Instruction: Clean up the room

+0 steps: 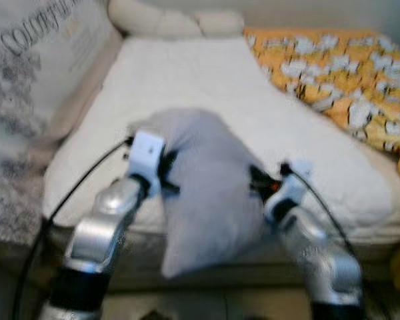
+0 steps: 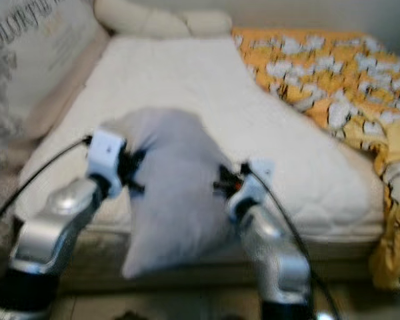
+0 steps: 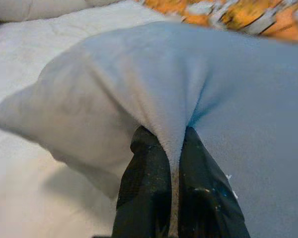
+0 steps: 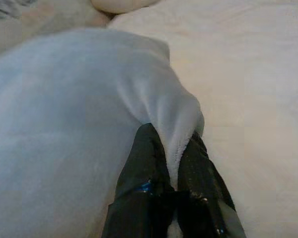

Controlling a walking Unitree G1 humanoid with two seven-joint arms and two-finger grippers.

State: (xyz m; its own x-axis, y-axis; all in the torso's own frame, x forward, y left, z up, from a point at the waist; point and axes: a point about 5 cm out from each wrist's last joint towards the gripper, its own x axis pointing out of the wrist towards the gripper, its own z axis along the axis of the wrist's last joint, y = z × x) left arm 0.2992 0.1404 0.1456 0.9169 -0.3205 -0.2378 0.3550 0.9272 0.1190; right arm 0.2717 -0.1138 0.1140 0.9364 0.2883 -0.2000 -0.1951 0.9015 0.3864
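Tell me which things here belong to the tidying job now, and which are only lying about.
In the job:
- grey pillow, pinched on both sides
- left claw, shut on it
- right claw, shut on it

Only lying about:
- white mattress
- orange patterned blanket
- printed cushion

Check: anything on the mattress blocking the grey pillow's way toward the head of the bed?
Nothing visible. Both pincers, left and right, pinch the grey pillow; the white mattress ahead lies bare, orange blanket off to the right.

One grey pillow (image 1: 207, 187) is counted, pinched by two tools, the left tool (image 3: 171, 148) and the right tool (image 4: 175, 148). One white mattress (image 1: 207, 87), one orange patterned blanket (image 1: 340, 73) and two cream pillows (image 1: 167, 20) at the bed's head are counted.
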